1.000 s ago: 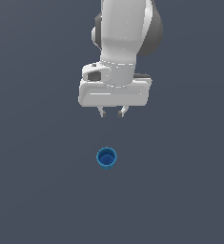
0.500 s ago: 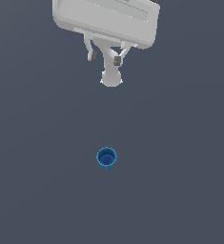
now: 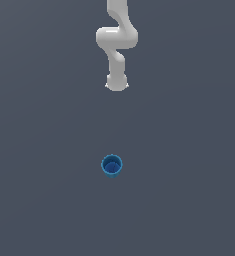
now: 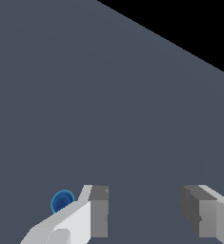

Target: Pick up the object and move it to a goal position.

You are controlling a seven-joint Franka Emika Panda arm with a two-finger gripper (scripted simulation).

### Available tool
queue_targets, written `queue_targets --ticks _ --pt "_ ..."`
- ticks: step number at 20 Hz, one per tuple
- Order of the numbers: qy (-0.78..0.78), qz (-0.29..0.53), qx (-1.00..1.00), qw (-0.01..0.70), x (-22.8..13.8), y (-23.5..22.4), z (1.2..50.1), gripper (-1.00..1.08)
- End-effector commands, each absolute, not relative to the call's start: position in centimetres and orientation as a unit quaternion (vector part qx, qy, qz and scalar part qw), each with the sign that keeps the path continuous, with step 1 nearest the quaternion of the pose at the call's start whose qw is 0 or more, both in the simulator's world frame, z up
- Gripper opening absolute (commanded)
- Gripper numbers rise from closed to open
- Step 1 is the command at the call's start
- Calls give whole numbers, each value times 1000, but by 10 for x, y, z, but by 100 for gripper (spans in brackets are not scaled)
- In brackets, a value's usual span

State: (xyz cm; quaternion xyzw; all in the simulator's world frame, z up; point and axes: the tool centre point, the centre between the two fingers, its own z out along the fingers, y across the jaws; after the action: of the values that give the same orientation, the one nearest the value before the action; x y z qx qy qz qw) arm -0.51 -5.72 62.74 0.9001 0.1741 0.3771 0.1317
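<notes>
The object, a small bright blue round cup with a darker hollow inside, stands upright on the grey floor in the middle of the exterior view. That view shows only the white arm at the top, well away from the cup; the gripper itself is out of its frame. In the wrist view my gripper is open, with a wide gap and nothing between its grey fingers. The cup appears far below, outside the gap, partly hidden behind one finger.
A plain dark grey floor fills both views. In the wrist view its edge meets black background at one corner.
The gripper hand has risen out of the top of the exterior view, leaving only arm links visible. The cup has stayed in place.
</notes>
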Motion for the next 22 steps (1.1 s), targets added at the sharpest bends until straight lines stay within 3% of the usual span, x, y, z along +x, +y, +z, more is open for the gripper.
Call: queue_targets --ticks 1,12,22 --pt "179 403 888 132 -17 -75 654 28" --pt "188 485 848 107 -45 -174 700 28" --pt "195 513 834 54 -22 -257 638 28"
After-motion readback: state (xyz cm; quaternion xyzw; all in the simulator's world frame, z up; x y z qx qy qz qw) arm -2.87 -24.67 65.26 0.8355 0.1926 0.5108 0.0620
